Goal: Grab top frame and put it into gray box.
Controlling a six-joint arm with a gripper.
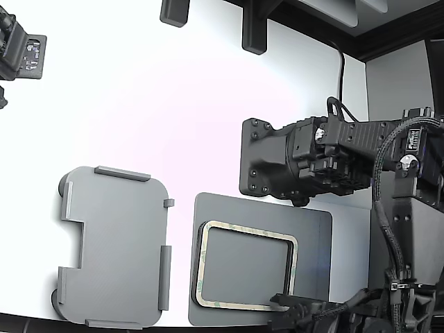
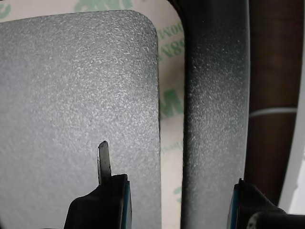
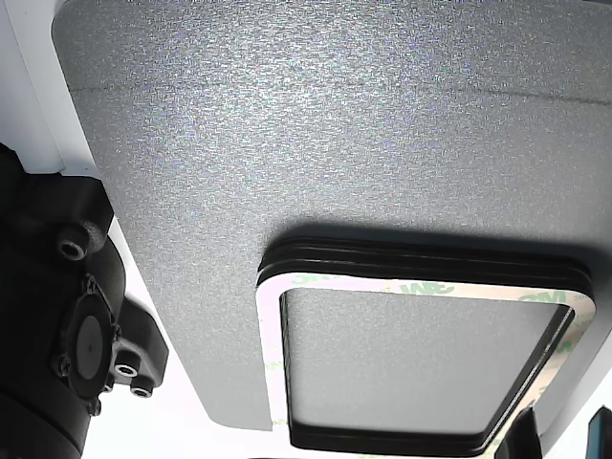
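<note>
The top frame point(image 1: 246, 226) is a thin cream-beige rectangle with green print, lying flat on a dark gray mat point(image 1: 312, 229) at the lower middle of the exterior view. Black layered edges show under it in the other view point(image 3: 421, 285). The light gray box point(image 1: 118, 243) lies at the exterior view's left of the mat, with nothing in it. My gripper point(image 1: 288, 300) sits low over the frame's near corner at the exterior view's right. In the wrist view the gripper point(image 2: 178, 200) is open, its fingers point(image 2: 107, 202) standing on either side of the frame's side strip point(image 2: 170, 109) without touching it.
The base of my black arm point(image 1: 298, 159) is beyond the mat's far edge. Black fixtures point(image 1: 253, 31) stand along the back of the white table point(image 1: 173, 104), and another device point(image 1: 21, 52) sits at the far left. A thin metal blade point(image 2: 104, 160) sticks out from one finger.
</note>
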